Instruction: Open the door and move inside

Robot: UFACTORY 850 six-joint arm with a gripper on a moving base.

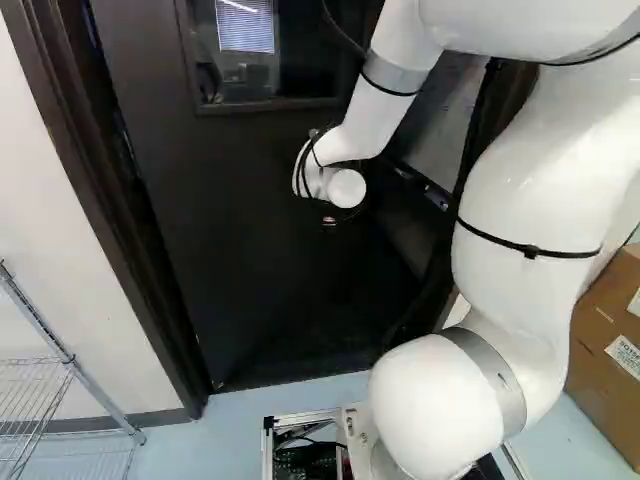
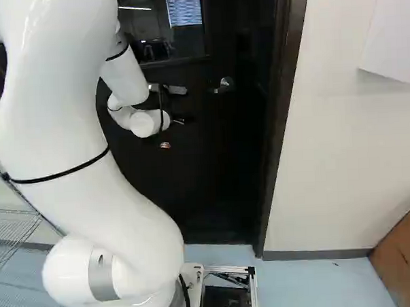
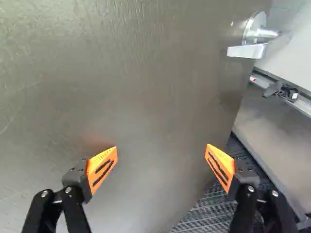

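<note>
Plainly, the cardboard box (image 1: 598, 325) hides its contents.

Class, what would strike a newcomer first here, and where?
First, the big white arm fills the right of the left base view. Ahead of it stands a dark door with a window. In the wrist view, the open gripper has bright orange pads, the door's silver handle ahead, off to one side.
</note>
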